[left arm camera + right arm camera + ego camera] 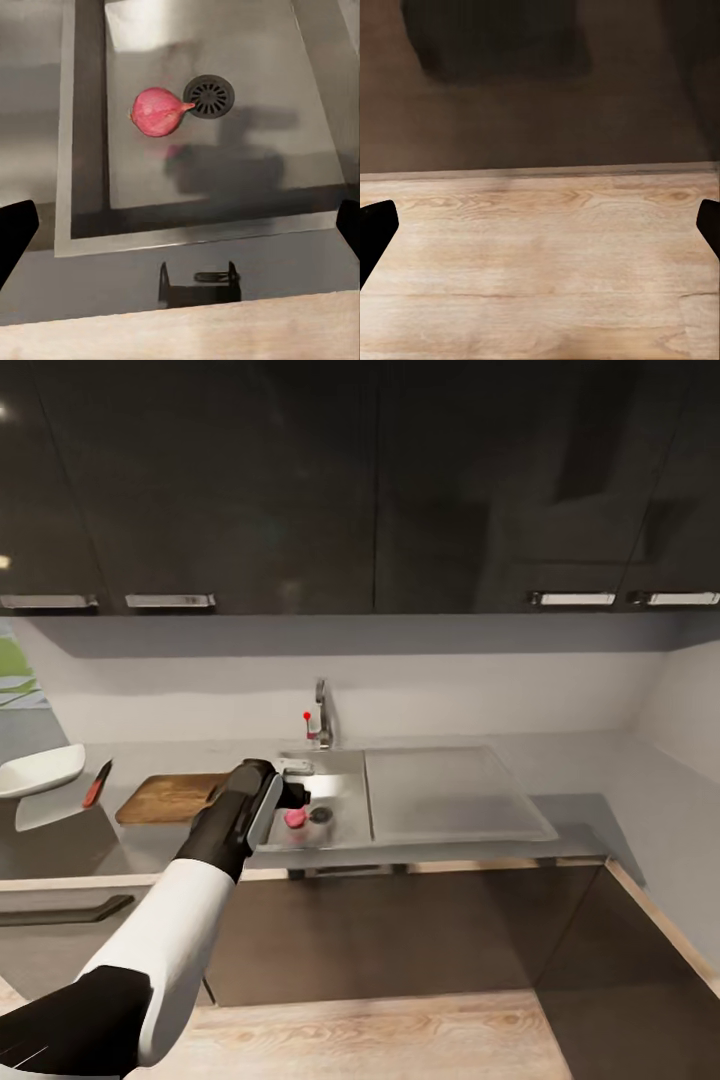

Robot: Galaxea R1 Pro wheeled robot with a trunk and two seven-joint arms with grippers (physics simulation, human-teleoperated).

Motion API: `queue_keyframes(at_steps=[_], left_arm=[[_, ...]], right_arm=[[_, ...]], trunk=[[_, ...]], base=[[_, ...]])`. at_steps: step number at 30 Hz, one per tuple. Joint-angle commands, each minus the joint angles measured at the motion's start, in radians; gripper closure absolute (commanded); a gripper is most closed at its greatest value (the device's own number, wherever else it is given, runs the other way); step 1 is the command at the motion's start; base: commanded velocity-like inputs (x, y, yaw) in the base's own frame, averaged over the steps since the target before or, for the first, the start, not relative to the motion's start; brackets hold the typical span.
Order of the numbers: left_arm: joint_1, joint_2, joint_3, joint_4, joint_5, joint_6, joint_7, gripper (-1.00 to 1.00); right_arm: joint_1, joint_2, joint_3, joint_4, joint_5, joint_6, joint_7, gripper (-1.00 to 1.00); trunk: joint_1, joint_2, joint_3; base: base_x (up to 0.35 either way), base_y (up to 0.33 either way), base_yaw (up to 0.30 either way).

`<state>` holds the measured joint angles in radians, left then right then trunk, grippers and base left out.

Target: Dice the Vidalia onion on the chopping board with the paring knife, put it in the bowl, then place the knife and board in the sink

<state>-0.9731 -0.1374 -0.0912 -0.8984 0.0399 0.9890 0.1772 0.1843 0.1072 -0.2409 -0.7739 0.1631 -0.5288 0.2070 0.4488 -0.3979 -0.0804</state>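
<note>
The long grey metal-look countertop [620, 800] runs under dark glossy wall cabinets [360, 480], with pale wood-plank flooring [540, 262] below. Set into it is the rectangular matt grey steel sink [345, 770], its flat drainboard wing at 3 o'clock of the basin and a chrome gooseneck tap [321, 712] at 12.

At 9 o'clock of the basin lies the dark brown wood-grain chopping board [165, 798]; beyond it sit the glossy white squarish bowl [40, 770] and the small red-handled paring knife [97, 783].

The pink-red, round Vidalia onion [157, 112] rests on the basin floor, its pointed tip just touching the round dark drain [209, 96], which sits at 3 o'clock of it in the left wrist view.

The left gripper [180, 225] hovers above the basin's near rim, its 2 fingers spread wide and empty. The right gripper [540, 225], likewise wide and empty, hangs over the floor.

By my judgement the onion is light, firm and smooth-skinned, and likely to roll on bare steel. The fingers should close across its widest belly, clear of the tapered tip, with moderate pressure.
</note>
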Motion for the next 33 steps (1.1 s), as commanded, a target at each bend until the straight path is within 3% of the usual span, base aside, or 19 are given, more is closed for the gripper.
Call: queue_keyframes(at_steps=[1,10,16,33], left_arm=[[-0.001,0.000,-0.001,0.008,0.005,0.003,0.006,-1.00],[-0.001,0.001,0.001,0.101,0.005,-0.098,0.007,-1.00],[-0.001,0.002,0.001,0.148,0.006,-0.107,0.007,-1.00],[-0.001,-0.001,0.001,0.168,0.009,-0.123,0.007,-1.00]], right_arm=[[0.000,0.002,-0.007,-0.001,0.009,-0.002,0.007,-1.00],[0.000,0.003,-0.006,0.001,0.009,-0.002,0.008,-1.00],[0.000,0.003,-0.007,0.009,0.009,-0.001,0.008,-1.00],[0.000,0.003,-0.007,0.013,0.009,-0.002,0.008,-1.00]], trunk=[[0.001,-0.002,-0.002],[0.001,-0.002,-0.002],[0.001,-0.002,-0.005],[0.001,-0.002,-0.032]], base=[[0.290,-0.021,0.000],[0.298,0.075,0.000],[0.232,0.102,0.000],[0.025,0.007,0.000]])
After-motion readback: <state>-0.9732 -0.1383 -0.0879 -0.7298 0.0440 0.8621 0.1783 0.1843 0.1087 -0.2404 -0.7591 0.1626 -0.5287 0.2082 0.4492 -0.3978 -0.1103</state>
